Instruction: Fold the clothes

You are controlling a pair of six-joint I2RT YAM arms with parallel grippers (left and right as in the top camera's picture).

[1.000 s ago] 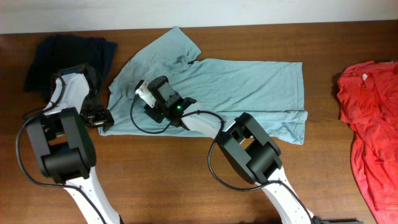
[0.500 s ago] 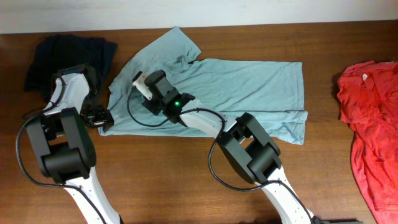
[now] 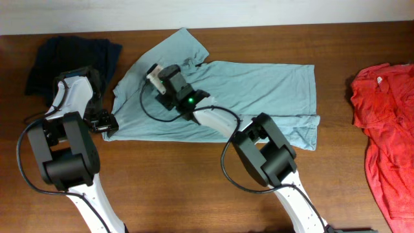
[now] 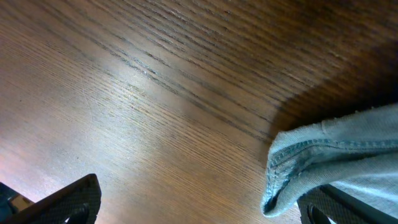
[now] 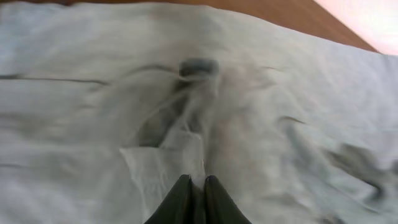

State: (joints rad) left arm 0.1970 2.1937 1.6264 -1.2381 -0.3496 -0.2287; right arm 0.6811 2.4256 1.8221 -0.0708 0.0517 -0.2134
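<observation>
On the near right, the red shirt [image 3: 385, 129] lies crumpled and well apart from the work. It seems set aside there so that it cannot tangle with the garment in hand. At the near left edge of the pale grey-teal T-shirt [image 3: 259, 90], which is spread mostly flat across the middle of the tabletop [image 3: 162, 188], the left pincer [image 4: 199, 208] hangs low with its jaws wide and nothing between them. A stitched corner [image 4: 311, 162] of the T-shirt lies just beside its right finger. That looks like a waiting pose, ready to take the corner once a second hold is needed for a fold. Further in, on the left part of the T-shirt, the right pincer [image 5: 196, 182] is raised a little above the cloth with its jaws drawn almost together. Creases run away from its tips, so it appears to have a small pinch of fabric. A pinch this far from the edges probably serves to lift or smooth the cloth before folding. At the far left corner the navy garment [image 3: 71, 55] sits bunched, near the T-shirt, likely waiting its turn.
</observation>
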